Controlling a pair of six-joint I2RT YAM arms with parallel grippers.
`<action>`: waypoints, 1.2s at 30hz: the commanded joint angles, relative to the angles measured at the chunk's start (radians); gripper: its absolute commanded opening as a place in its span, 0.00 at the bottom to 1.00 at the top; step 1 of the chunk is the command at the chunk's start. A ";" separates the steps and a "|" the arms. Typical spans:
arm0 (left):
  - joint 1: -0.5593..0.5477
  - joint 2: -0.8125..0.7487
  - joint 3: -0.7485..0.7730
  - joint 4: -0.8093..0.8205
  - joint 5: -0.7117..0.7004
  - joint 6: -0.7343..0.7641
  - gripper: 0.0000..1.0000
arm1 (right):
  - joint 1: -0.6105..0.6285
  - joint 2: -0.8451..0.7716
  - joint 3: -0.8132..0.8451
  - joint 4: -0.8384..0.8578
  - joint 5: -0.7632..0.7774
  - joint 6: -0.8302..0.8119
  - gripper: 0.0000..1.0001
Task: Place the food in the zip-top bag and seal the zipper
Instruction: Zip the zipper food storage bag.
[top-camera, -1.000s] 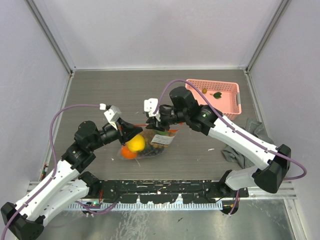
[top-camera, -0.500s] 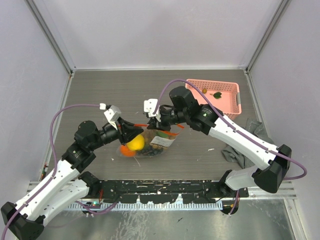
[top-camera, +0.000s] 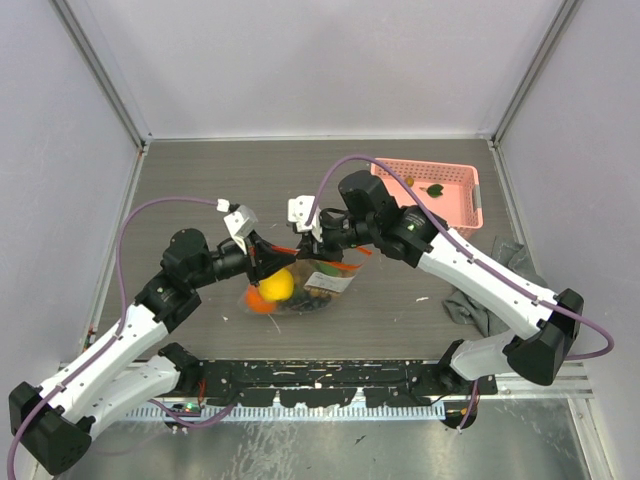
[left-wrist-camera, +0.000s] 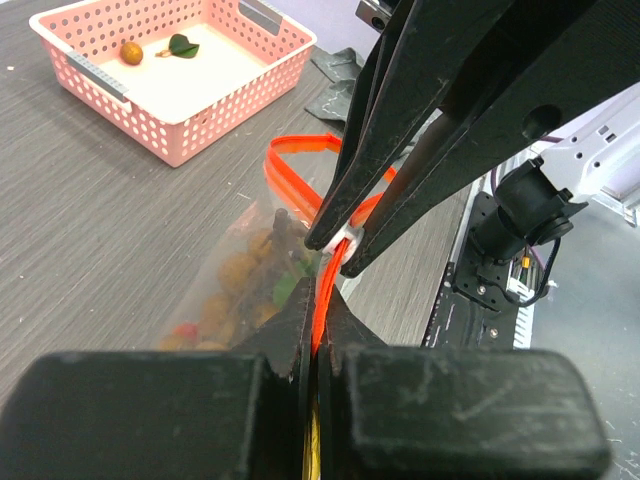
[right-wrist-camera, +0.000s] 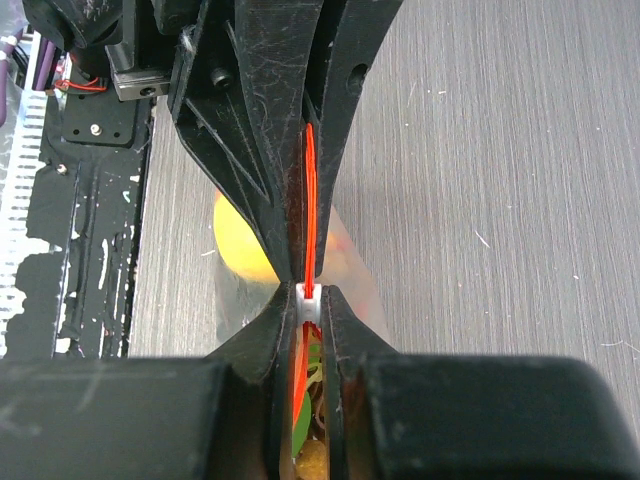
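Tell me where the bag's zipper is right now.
The zipper sits mid-table in the top view, pinched by the left gripper and right gripper, left of the pink basket.

Grey wood-grain worktop (top-camera: 200, 180). Pink lattice basket (top-camera: 476, 200) sits upper right of frame. Crumpled grey cloth (top-camera: 512, 258) lies at right edge, below the basket. Clear zip-top bag (top-camera: 318, 290) at centre, its base above the surface.

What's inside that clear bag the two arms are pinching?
Through the zip-top bag show a yellow round fruit, an orange round fruit, small brown balls and a green leaf. The left gripper and right gripper, shut on the zipper, hide the rest.
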 joint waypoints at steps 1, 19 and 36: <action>0.005 -0.017 0.029 0.083 0.013 0.002 0.00 | 0.001 -0.009 0.058 0.030 0.029 0.024 0.00; 0.006 -0.141 -0.085 0.059 -0.234 -0.103 0.00 | -0.009 -0.124 -0.034 -0.081 0.370 0.101 0.00; 0.006 -0.186 0.196 -0.403 -0.237 0.053 0.79 | -0.011 -0.018 0.116 -0.138 0.275 0.132 0.00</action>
